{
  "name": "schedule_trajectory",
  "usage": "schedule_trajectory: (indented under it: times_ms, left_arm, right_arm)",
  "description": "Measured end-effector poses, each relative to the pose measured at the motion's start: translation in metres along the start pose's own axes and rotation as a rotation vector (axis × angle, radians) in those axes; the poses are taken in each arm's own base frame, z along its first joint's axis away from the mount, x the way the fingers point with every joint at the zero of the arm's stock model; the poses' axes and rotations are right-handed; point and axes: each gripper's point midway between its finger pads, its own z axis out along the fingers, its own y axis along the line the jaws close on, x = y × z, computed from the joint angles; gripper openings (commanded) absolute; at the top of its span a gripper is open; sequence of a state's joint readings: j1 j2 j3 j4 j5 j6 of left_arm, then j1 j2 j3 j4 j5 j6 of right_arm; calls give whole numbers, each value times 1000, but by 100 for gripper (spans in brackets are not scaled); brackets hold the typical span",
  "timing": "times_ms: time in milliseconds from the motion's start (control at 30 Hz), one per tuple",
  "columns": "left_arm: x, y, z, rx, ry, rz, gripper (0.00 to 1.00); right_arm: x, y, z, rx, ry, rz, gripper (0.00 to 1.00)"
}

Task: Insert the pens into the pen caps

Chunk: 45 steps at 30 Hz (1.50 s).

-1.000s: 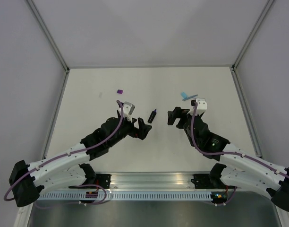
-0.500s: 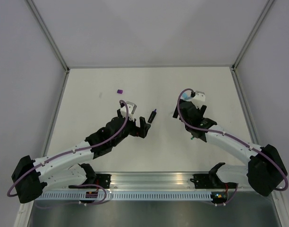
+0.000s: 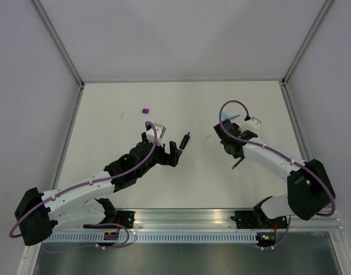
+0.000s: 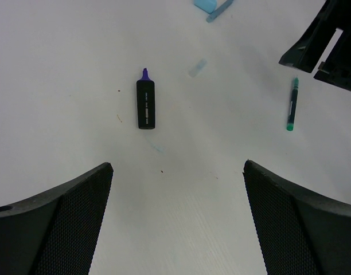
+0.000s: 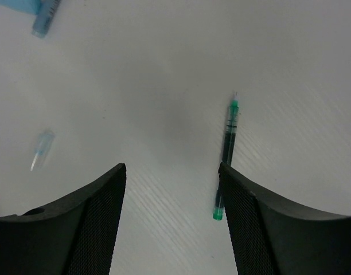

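Note:
The stubby black marker (image 3: 185, 140) with a purple tip lies uncapped mid-table, just ahead of my open, empty left gripper (image 3: 175, 153). In the left wrist view the marker (image 4: 145, 104) is ahead and a little left of the gripper (image 4: 178, 166). The purple cap (image 3: 145, 110) lies far left of it. My right gripper (image 3: 223, 135) is open and empty; in its wrist view (image 5: 172, 167) the thin dark pen with green ends (image 5: 226, 149) lies by the right finger. The light-blue highlighter (image 3: 225, 117) and thin blue pen (image 3: 235, 117) lie beyond. A pale clear-blue cap (image 5: 41, 146) lies at left.
The thin green-ended pen (image 3: 237, 165) lies beside the right forearm. The pale cap (image 4: 197, 67) sits between the marker and the highlighter (image 4: 206, 4). The right gripper's body (image 4: 324, 46) shows at the top right of the left wrist view. Walls enclose the table.
The right arm has swung down and slightly right, turning its gripper toward the green-ended pen. The left gripper crept slightly toward the marker, then held still.

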<state>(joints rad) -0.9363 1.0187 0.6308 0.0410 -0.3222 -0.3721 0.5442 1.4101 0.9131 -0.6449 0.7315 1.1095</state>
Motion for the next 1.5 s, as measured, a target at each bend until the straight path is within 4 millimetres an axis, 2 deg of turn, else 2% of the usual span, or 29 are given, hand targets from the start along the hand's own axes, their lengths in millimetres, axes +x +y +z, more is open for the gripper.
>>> schedule_trajectory:
  times_ms: [133,233,433,567,800,900,1000,1133,1200,1233,1400,1500]
  left_arm:
    - [-3,0,-2,4,-9,-3,100]
    - [-7,-1,-4,8,-20,-7,100]
    - [-8,-1,-5,10,-25,-9,100]
    - [-8,-1,-5,9,-24,-9,100]
    - [-6,-1,-3,7,-17,-6,100]
    - [-3,0,-2,4,-9,-3,100]
    - [-3,0,-2,1,-8,-3,100]
    - [-3,1,-2,-5,-10,-3,100]
    - [-3,1,-1,-6,-11,-3,100]
    - [-3,1,-1,-7,-11,-3,100]
    - [-3,1,-1,-7,-11,-3,100]
    - [-3,1,-2,-4,-11,-3,99]
  right_arm:
    - [23,-20,14,69,73,-4,67]
    - [41,-27,20,98,123,-22,58]
    - [63,-35,30,132,192,-38,58]
    - [68,-37,32,141,211,-43,58]
    - [65,-42,35,156,210,-30,58]
    - [67,-49,39,170,210,-16,58]
    - [66,-52,40,162,212,4,51]
    - [65,-51,43,150,204,10,19]
    - [64,-51,44,144,201,8,9]
    - [63,-50,45,141,199,11,0]
    - [62,-45,46,98,206,-38,0]
    - [64,-33,44,15,239,-85,0]
